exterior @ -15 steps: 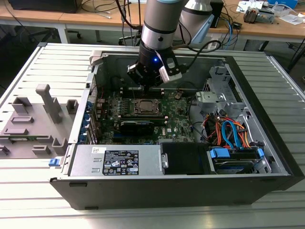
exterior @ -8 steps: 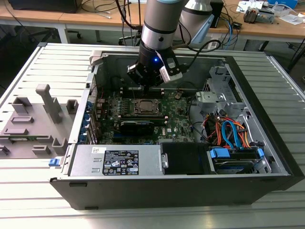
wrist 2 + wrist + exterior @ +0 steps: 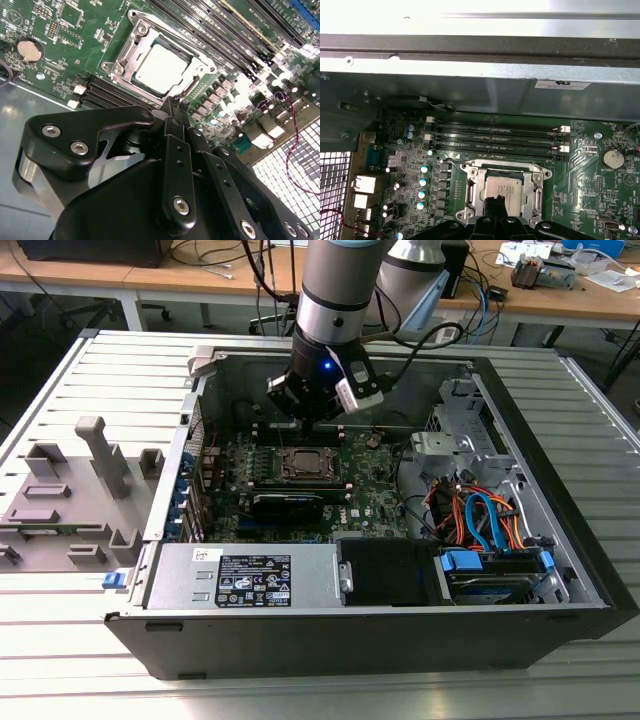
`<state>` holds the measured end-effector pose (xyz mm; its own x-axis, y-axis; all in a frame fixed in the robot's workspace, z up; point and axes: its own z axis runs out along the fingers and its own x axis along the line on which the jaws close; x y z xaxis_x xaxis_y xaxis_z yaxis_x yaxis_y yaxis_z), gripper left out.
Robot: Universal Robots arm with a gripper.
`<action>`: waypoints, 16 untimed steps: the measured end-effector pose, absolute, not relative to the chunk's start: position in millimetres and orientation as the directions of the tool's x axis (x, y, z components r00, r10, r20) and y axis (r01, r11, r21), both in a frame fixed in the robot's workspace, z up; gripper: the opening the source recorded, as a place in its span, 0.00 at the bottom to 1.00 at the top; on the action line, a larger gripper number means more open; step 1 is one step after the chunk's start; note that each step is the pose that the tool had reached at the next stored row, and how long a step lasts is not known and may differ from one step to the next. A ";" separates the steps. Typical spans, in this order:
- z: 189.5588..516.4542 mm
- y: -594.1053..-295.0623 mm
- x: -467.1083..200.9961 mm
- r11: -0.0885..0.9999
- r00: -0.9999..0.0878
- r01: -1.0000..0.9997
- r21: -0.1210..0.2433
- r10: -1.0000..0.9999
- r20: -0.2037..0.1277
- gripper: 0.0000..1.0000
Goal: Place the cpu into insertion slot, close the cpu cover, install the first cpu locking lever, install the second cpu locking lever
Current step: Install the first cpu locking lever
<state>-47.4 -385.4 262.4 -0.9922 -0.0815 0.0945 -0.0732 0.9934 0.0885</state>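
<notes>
Hovering over the cpu (seated in socket), claw pinched closed, empty.

Bright overhead light; glare perhaps washes out the cpu.

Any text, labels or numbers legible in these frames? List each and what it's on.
Nothing is legible.
Label on the power supply: print too small to read.
White sticker on the case wall: blurred, unreadable.
Motherboard: white print too small to read.

cpu: matt silvery metal | cpu cover: shiny metal | fingers: matt black
</notes>
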 end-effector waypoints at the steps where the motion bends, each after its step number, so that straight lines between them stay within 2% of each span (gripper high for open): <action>1: 262.4 -385.4 -47.4 0.993 -0.993 -0.074 0.088 -0.081 0.084 0.11; 10: 261.0 -385.3 -47.4 0.993 -0.997 -0.082 0.080 -0.081 -0.010 0.11; 16: 261.0 -385.4 -47.4 0.993 -0.997 -0.082 0.080 -0.081 -0.014 0.11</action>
